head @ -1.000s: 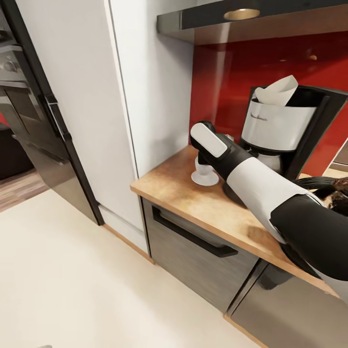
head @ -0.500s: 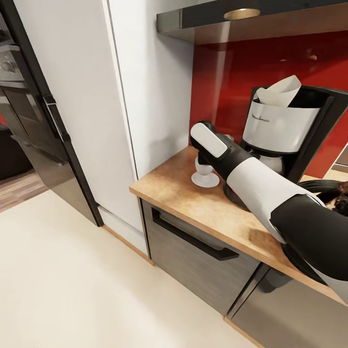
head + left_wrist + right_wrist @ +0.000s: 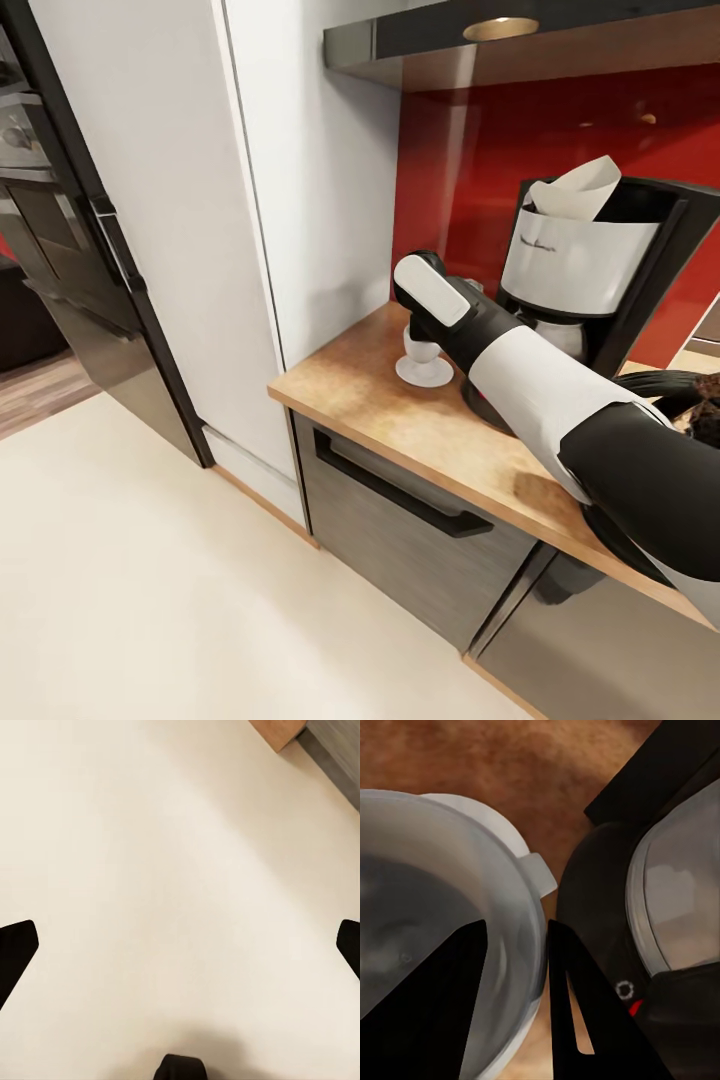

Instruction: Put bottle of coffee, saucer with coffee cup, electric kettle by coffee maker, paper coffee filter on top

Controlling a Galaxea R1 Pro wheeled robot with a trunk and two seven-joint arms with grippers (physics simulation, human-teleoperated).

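On the countertop (image 3: pixel 350 385) the small white coffee cup (image 3: pixel 420 348) sits on the saucer (image 3: pixel 425 376), just left of the coffee maker (image 3: pixel 580 270). A paper coffee filter (image 3: pixel 580 190) stands in the top of the machine. My right gripper (image 3: pixel 516 926) is shut on the coffee cup (image 3: pixel 450 892), one finger inside the cup and one outside its wall, close to the coffee maker's base (image 3: pixel 660 885). The coffee maker's glass carafe (image 3: pixel 690 395) shows partly behind my right arm. My left gripper (image 3: pixel 180 945) hangs open over the floor, holding nothing.
A tall white cabinet panel (image 3: pixel 300 180) rises at the counter's left end. A black built-in oven column (image 3: pixel 70 230) stands further left. Grey drawer fronts with a black handle (image 3: pixel 400 490) sit below the worktop. A dark hood (image 3: pixel 500 40) overhangs the red backsplash. Cream floor (image 3: pixel 150 600) lies in front.
The whole head view has shifted very slightly, so the camera moved. My right arm, the cup and the saucer stay where they were.
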